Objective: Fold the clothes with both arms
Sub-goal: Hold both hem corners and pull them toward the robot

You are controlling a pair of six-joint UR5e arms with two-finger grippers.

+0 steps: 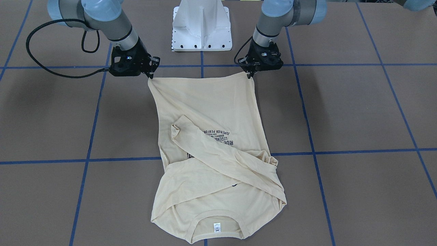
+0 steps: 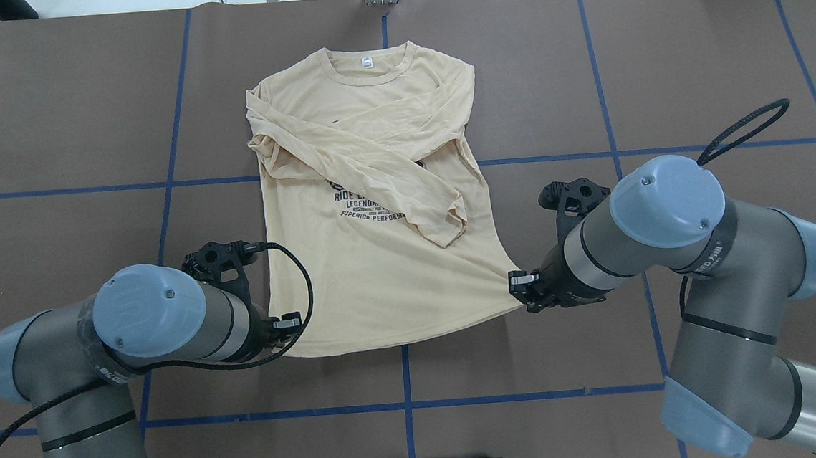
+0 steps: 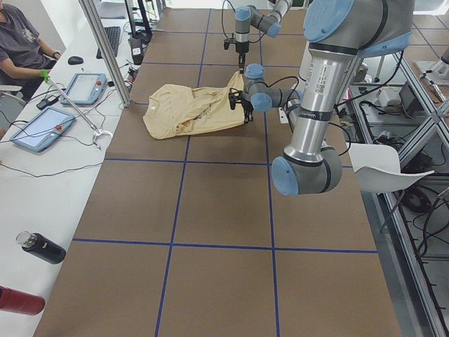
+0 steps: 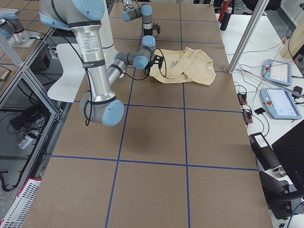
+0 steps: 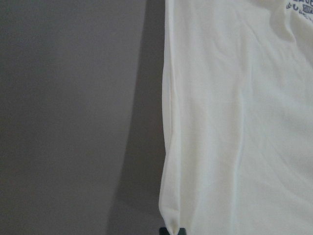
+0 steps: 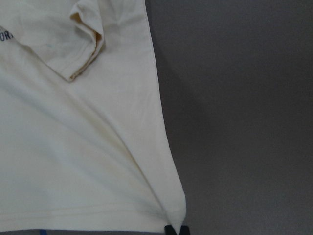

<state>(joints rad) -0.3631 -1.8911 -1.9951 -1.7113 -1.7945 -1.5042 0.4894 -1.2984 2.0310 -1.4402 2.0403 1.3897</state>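
The cream-yellow shirt (image 1: 211, 102) lies print side up on the brown table, with its collar and white neck label (image 2: 366, 62) on the far side from the robot. Both long sleeves are crossed over the chest print (image 2: 370, 204). My left gripper (image 2: 291, 329) is shut on the hem's left corner, and the same gripper (image 1: 251, 73) shows in the front-facing view. My right gripper (image 2: 517, 284) is shut on the hem's right corner and pulls it outward into a point; it (image 1: 150, 77) also shows from the front. Each wrist view shows a pinched hem corner (image 5: 173, 226) (image 6: 175, 223) at its bottom edge.
The white pedestal base (image 1: 202, 25) stands between the arms at the robot's edge. Blue tape lines (image 2: 404, 373) grid the tabletop. In the exterior left view a person (image 3: 21, 42) sits by a white side desk with tablets (image 3: 38, 130) and bottles (image 3: 41, 247).
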